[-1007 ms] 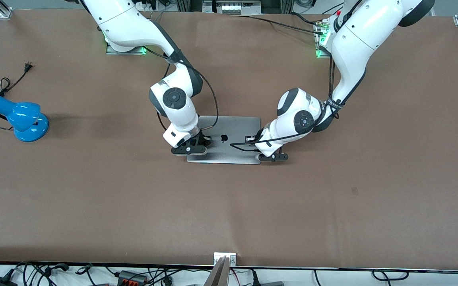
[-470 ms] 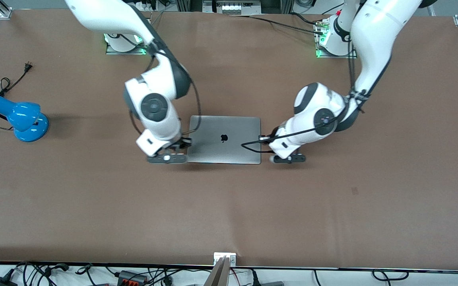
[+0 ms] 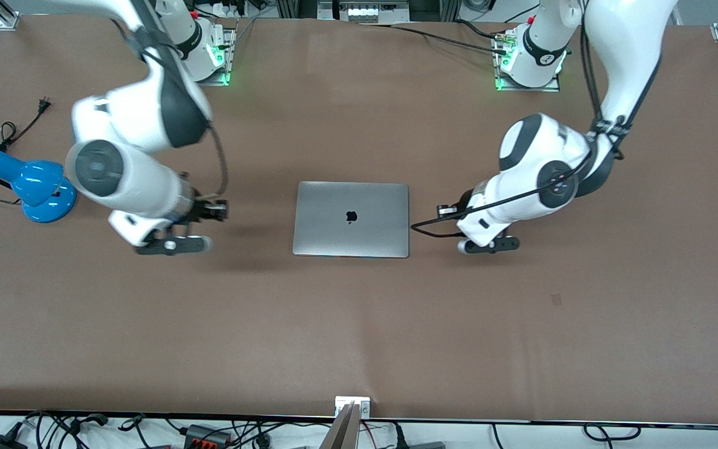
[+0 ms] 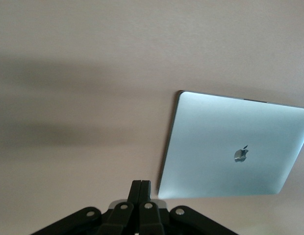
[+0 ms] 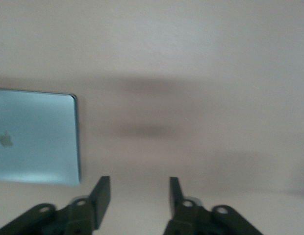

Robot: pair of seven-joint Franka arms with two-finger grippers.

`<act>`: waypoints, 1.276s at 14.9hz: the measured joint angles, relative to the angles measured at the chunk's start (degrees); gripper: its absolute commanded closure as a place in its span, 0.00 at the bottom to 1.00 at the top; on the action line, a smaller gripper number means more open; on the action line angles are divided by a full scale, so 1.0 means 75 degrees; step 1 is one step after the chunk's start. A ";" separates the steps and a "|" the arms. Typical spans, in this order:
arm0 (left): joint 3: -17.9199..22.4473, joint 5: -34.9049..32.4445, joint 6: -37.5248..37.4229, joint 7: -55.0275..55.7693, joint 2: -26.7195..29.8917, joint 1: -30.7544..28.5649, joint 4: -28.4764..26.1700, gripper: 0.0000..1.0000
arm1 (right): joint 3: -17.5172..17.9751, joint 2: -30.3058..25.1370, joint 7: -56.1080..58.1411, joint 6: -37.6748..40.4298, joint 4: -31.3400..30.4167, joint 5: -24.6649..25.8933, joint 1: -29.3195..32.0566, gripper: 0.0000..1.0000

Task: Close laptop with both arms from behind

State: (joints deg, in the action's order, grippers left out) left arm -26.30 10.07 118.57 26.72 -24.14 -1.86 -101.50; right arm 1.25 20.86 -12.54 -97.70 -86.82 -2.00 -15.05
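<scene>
One laptop [image 3: 351,219] lies closed and flat at the middle of the brown counter [image 3: 359,324], lid logo up. The left gripper [image 3: 488,245] hangs over bare counter at the laptop's 3 o'clock, fingers [image 4: 141,188] pressed together. The right gripper [image 3: 169,245] is over the counter at its 9 o'clock, fingers [image 5: 104,192] spread wide, holding nothing. A blue lamp [image 3: 30,185] stands near the right arm's end.

The brown counter [image 3: 359,324] carries a closed laptop [image 3: 351,219] at the frame's centre, lid up, and a blue lamp [image 3: 30,182] at the middle left edge, its black cord [image 3: 16,131] trailing toward the upper left.
</scene>
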 measured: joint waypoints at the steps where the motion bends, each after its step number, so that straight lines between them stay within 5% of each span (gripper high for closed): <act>1: 0.0001 0.0000 -0.0241 0.0000 0.0186 -0.0094 0.0005 0.99 | -0.0002 -0.0106 0.0192 0.0483 0.0259 -0.0001 0.0200 0.00; 5: 0.0008 -0.0001 -0.1065 0.0001 0.0902 -0.0350 0.0000 1.00 | -0.0003 -0.0279 0.1410 0.1704 0.1175 -0.0005 0.1036 0.00; 10: 0.0039 -0.0007 -0.1883 0.0002 0.1757 -0.0848 0.0015 0.99 | -0.0051 -0.0421 0.2444 0.1966 0.1503 0.0007 0.1432 0.00; 19: 0.0107 -0.0009 -0.3240 -0.0615 0.3499 -0.1788 0.0022 0.90 | -0.0090 -0.1964 0.2610 0.1782 -0.0179 0.0503 0.2108 0.00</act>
State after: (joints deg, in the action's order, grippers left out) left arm -25.50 10.00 94.27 22.11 2.10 -15.27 -101.33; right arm 0.58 6.13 7.04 -84.33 -88.17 1.78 0.77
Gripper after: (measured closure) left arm 0.930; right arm 0.000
